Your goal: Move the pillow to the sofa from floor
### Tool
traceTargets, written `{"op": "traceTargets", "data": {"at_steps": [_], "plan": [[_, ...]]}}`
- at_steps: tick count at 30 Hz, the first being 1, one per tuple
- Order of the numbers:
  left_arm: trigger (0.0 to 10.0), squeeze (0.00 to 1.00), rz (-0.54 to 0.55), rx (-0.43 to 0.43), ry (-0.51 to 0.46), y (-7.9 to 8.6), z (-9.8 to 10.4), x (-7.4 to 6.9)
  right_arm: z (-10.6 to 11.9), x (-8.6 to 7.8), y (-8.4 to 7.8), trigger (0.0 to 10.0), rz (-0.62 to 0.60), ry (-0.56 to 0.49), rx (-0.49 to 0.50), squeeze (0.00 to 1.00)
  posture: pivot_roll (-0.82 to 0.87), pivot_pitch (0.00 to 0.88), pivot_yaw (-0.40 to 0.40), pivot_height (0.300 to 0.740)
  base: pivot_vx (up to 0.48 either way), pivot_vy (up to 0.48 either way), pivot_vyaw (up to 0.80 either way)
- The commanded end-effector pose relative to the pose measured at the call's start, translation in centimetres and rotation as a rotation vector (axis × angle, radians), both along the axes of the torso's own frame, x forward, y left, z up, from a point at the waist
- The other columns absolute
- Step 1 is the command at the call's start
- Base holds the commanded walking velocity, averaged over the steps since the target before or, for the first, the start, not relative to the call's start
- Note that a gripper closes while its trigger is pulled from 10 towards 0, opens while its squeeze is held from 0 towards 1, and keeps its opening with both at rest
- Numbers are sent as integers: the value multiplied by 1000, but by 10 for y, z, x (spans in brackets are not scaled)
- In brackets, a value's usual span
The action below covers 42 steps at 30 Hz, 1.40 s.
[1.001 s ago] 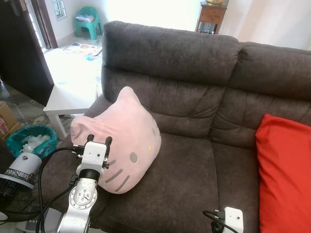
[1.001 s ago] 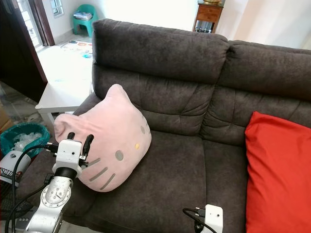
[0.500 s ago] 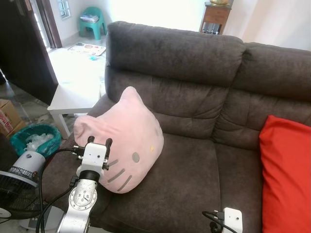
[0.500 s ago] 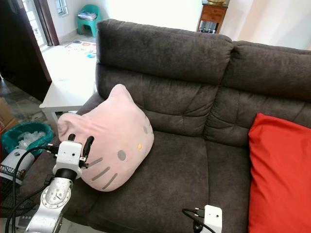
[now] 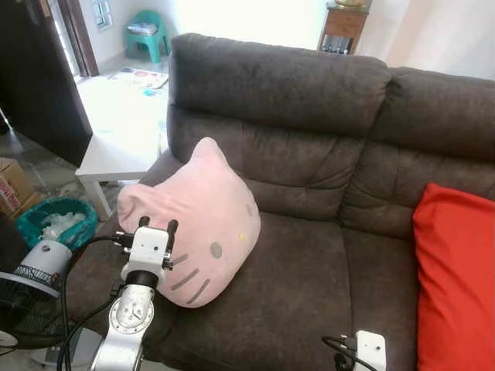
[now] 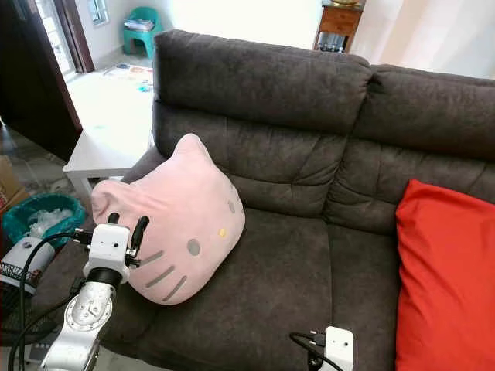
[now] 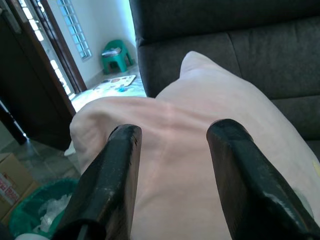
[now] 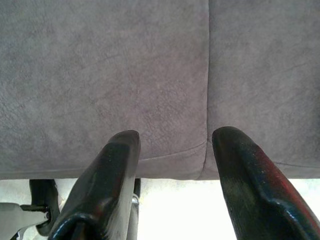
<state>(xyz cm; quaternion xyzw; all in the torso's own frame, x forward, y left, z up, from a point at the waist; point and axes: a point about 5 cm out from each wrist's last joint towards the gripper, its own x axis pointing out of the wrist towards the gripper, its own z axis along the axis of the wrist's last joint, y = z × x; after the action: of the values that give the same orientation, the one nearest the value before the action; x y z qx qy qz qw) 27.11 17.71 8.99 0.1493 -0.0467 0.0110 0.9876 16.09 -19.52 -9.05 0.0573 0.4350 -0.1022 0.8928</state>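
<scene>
With the pink cat-face plush pillow already lying on the left seat cushion of the dark brown fabric sofa, tilted back against the backrest near the armrest, the carry looks done and the step in hand reads as release and pull-back. Left gripper sits at the pillow's lower left edge; in the left wrist view its two black fingers are spread wide with pink fabric between and beyond them, nothing pinched as far as I can judge, though whether the tips touch the plush is hard to tell. Right gripper is low at the sofa's front edge, fingers parted, empty, looking down on the seam between two seat cushions. A red fabric cushion stands on the right seat, well apart from the pillow. A white low table, a teal bin and a white floor fan stand just beside the sofa's left end. Next move, in my view: back the left arm straight out without snagging the plush, since a dragging finger could tip it off toward the floor. Check that it settles.
</scene>
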Motion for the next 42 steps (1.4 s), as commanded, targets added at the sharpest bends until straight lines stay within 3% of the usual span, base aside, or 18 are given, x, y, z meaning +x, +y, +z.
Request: {"op": "traceTargets", "data": {"at_steps": [1,32,37,42], "plan": [[10000,0,-7,-15,-8,-1,3,3,-1,-2,-2,10000,-4,9,1,0,168,12,-86,740,-251,0,0],[10000,0,-6,-21,1,-1,0,4,0,-1,-2,10000,0,4,4,0,165,19,-91,740,-248,0,0],[10000,0,-25,-89,99,0,-19,4,0,-1,-2,10000,8,3,4,0,167,18,-92,740,0,0,0],[10000,0,41,-100,326,22,-66,-4,0,-1,-1,10000,2,0,9,0,162,14,-88,740,0,0,0]]}}
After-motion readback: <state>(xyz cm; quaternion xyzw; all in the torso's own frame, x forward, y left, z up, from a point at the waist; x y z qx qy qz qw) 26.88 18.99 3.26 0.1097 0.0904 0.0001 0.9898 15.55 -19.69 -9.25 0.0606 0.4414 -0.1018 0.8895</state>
